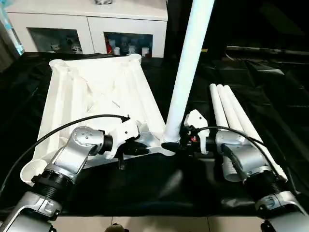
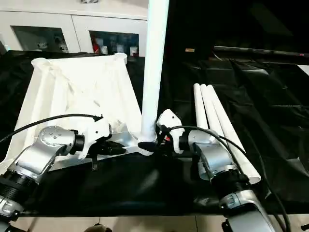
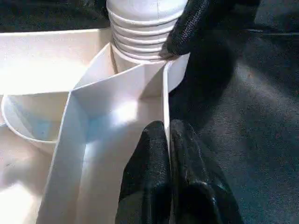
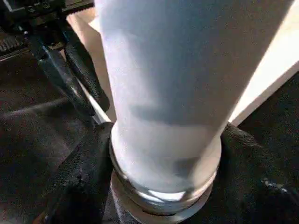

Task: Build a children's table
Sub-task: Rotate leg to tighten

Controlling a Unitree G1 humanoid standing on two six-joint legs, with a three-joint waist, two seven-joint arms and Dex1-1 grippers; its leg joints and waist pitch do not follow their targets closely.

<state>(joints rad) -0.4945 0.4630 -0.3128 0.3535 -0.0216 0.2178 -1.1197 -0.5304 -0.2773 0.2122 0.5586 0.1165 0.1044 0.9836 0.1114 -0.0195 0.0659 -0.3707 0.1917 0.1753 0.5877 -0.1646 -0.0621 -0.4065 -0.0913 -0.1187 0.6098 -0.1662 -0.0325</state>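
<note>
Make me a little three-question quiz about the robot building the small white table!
1. True or false: the upright leg stands at a near corner of the tabletop.
2. How many spare legs lie on the black cloth?
3. What does the left gripper pinch: A) the cloth, B) the tabletop's edge wall, C) a spare leg?

Key: 1 true. 2 three. 3 B. The right gripper is clamped round the upright leg's base.
</note>
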